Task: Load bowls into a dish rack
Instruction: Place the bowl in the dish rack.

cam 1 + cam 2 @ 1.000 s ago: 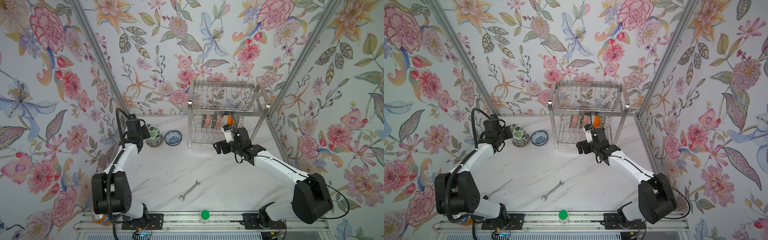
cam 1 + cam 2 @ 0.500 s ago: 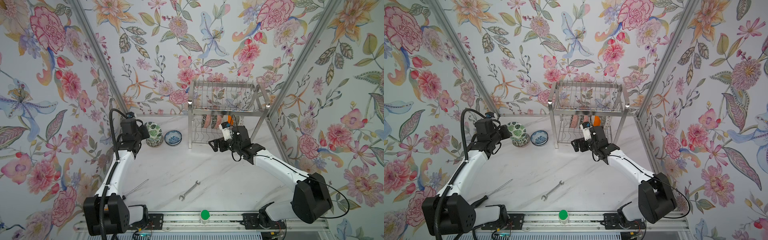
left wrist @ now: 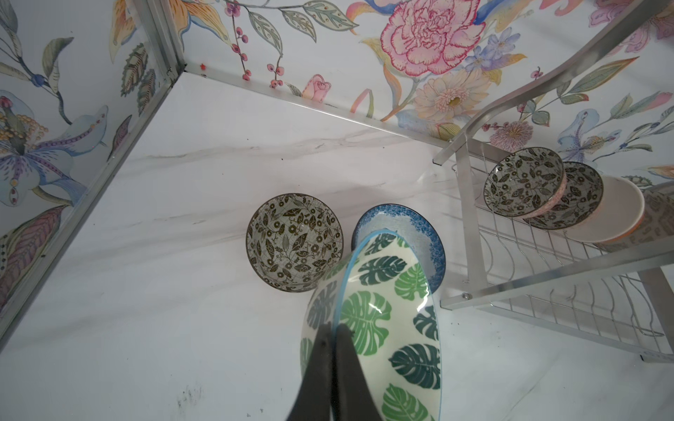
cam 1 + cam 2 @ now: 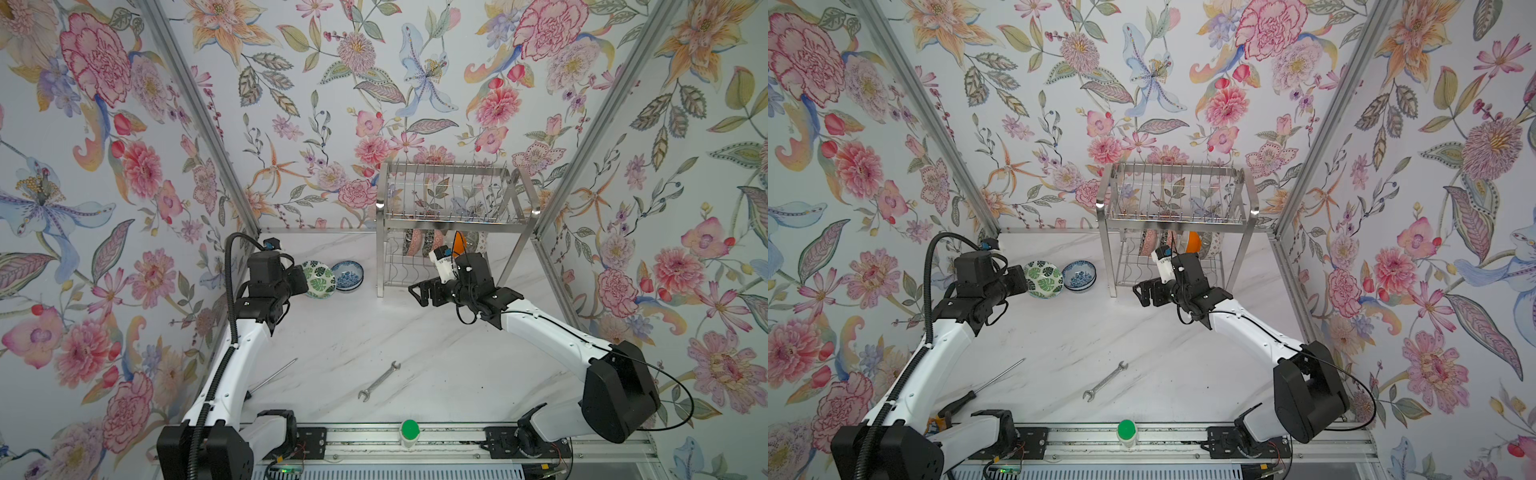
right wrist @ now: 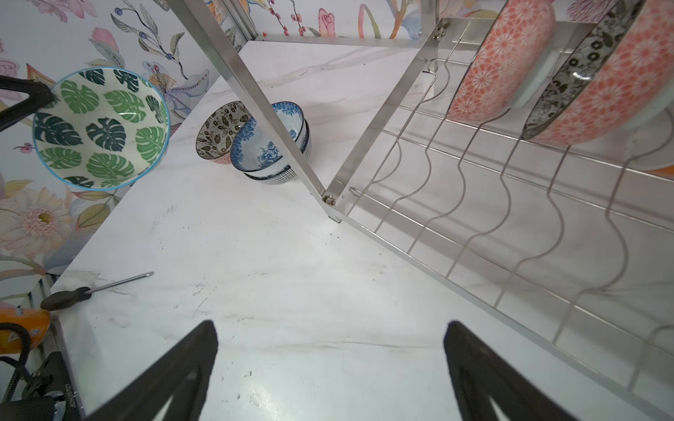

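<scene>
The left end effector gripped the tilted green-leaf bowl by its rim near the table's far-left corner. Only the wrist views showed the black-and-white bowl beside it. The right end effector gaped empty before the dish rack.

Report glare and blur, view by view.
In both top views, sharp, with bright glints on the dish rack corners; left wrist view, left gripper blurred, glare streaks on the green-leaf bowl; right wrist view, right gripper out of focus, tabletop sheen.
</scene>
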Tool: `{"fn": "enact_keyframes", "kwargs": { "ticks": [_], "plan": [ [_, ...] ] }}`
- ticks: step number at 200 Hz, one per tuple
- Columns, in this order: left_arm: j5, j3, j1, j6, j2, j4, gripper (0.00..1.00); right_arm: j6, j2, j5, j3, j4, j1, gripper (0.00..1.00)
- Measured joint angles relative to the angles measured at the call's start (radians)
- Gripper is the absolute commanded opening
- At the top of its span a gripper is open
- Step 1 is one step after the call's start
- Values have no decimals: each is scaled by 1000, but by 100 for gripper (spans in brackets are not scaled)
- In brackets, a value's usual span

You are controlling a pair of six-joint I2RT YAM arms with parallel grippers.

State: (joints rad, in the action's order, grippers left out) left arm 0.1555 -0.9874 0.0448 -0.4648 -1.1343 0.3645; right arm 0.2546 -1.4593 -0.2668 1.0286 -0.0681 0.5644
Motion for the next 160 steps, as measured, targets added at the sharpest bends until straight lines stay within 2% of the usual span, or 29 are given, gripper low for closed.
{"fn": "enact_keyframes", "kwargs": {
  "ticks": [57, 160],
  "plan": [
    [29, 34, 67, -32, 60, 18, 0, 48, -53, -31, 10, 20, 43, 97],
    [84, 182, 203, -140, 74, -8, 0, 91, -83, -58, 36, 27, 58, 97]
  ]
}}
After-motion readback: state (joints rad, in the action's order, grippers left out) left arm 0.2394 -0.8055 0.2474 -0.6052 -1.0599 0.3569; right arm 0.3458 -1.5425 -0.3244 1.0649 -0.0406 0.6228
